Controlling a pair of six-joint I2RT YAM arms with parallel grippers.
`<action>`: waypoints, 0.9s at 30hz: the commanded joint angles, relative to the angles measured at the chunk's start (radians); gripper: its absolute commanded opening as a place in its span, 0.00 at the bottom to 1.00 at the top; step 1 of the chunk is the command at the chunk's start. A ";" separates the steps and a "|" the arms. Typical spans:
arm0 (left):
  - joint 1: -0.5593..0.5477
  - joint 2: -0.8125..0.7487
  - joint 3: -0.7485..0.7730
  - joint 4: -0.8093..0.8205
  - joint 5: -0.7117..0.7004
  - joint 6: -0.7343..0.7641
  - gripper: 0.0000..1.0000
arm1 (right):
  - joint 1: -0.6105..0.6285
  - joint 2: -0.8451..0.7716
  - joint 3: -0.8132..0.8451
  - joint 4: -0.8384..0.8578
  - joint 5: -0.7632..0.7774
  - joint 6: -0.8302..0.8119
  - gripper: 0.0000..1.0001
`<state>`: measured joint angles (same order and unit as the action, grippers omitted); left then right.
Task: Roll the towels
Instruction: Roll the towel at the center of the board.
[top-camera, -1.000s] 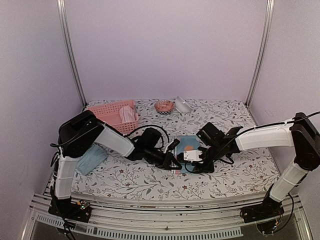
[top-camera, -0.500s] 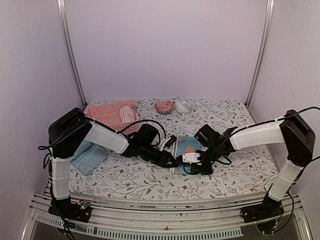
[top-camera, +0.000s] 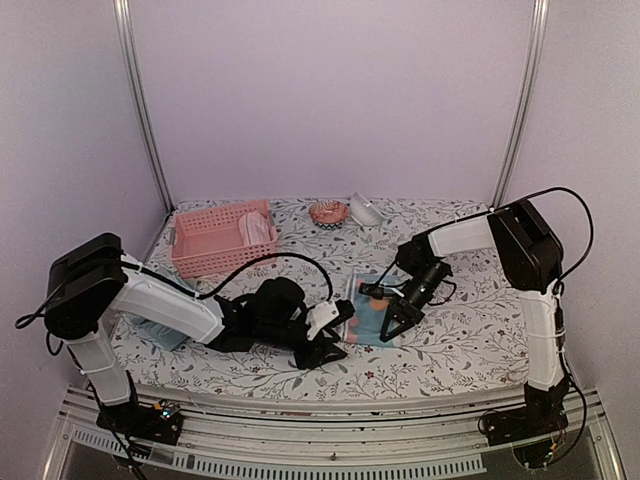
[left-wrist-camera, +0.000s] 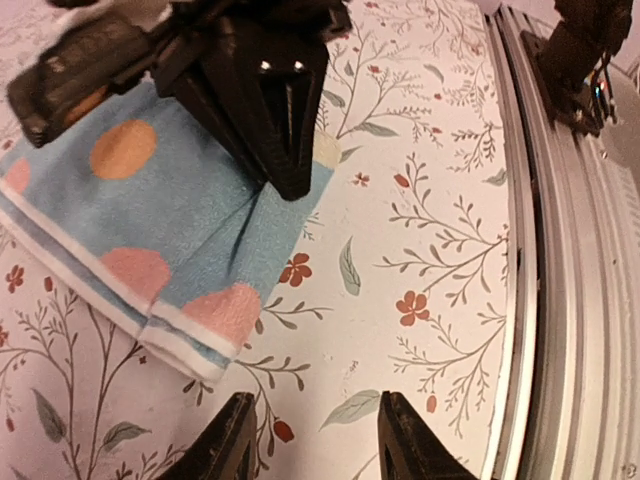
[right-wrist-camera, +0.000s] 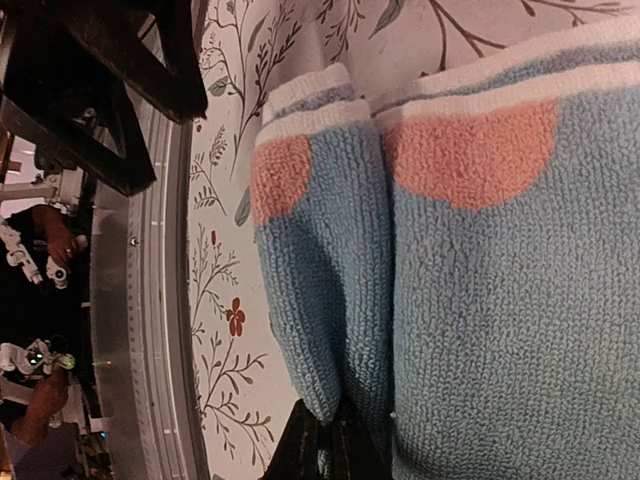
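- Looking down on a floral-printed table (top-camera: 480, 340), lilac walls (top-camera: 330, 100) behind, pink basket (top-camera: 205, 245) toward the upper left.
- Lying at frame centre: patterned towel (top-camera: 368, 312), long axis running roughly bottom to top, slightly tilted.
- Pinching its lower folded edge, jaws pressed together: right gripper (top-camera: 388, 325).
- Sitting just left of it, fingers spread, gripping nothing: left gripper (top-camera: 325, 340).
- Resting inside the basket: pink towel (top-camera: 257, 230).

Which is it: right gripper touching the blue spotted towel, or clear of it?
Touching. In the right wrist view the right gripper is shut with a fold of the blue spotted towel pinched between its tips.
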<state>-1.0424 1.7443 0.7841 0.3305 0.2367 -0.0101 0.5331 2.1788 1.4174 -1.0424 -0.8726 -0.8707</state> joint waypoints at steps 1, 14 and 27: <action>-0.040 0.098 0.112 0.031 -0.056 0.172 0.45 | -0.019 0.117 0.101 -0.256 -0.107 -0.134 0.04; -0.059 0.309 0.348 -0.137 -0.032 0.387 0.45 | -0.022 0.138 0.100 -0.255 -0.117 -0.131 0.04; -0.063 0.367 0.413 -0.186 -0.040 0.353 0.17 | -0.031 0.138 0.113 -0.278 -0.125 -0.150 0.06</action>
<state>-1.0885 2.1178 1.2091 0.1726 0.1940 0.3622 0.5072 2.3119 1.5139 -1.3067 -0.9752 -0.9886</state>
